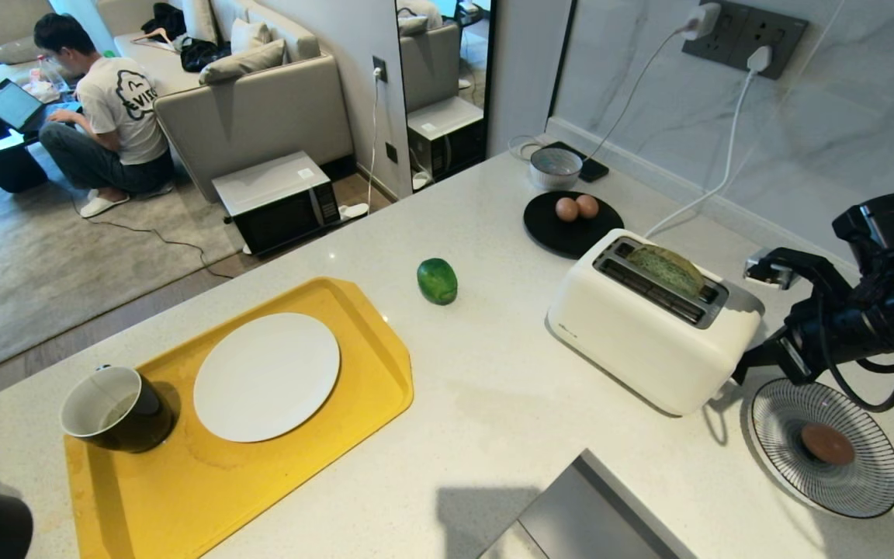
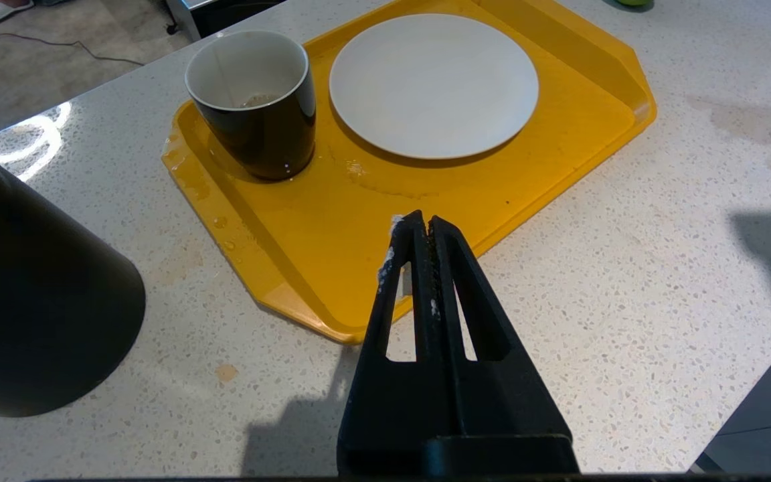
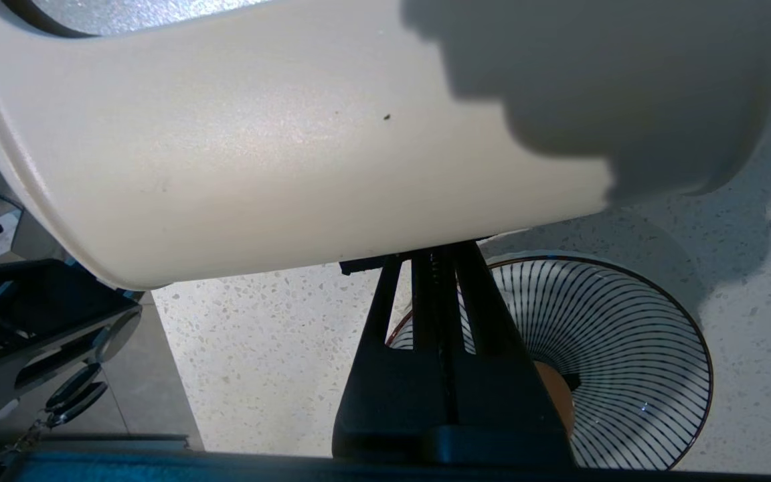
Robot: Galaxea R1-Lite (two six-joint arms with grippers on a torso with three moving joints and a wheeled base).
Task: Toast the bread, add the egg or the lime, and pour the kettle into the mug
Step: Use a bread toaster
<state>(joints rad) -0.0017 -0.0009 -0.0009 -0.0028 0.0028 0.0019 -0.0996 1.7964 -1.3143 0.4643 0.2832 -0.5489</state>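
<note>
Bread sits in the toaster as the right gripper meets the appliance's end.

The greenish bread (image 1: 668, 268) stands in a slot of the white toaster (image 1: 641, 341); the right gripper (image 3: 436, 258), fingers pressed together, has its tips at the toaster's end wall above a striped plate (image 1: 870, 481) holding an egg (image 1: 827, 444). The left gripper (image 2: 419, 224), also closed and empty, hovers over the yellow tray (image 2: 312, 248) bearing the mug (image 2: 255, 100) and a white plate (image 2: 434, 84), with the kettle (image 2: 31, 294) beside and the lime (image 1: 437, 281) on the counter.
</note>
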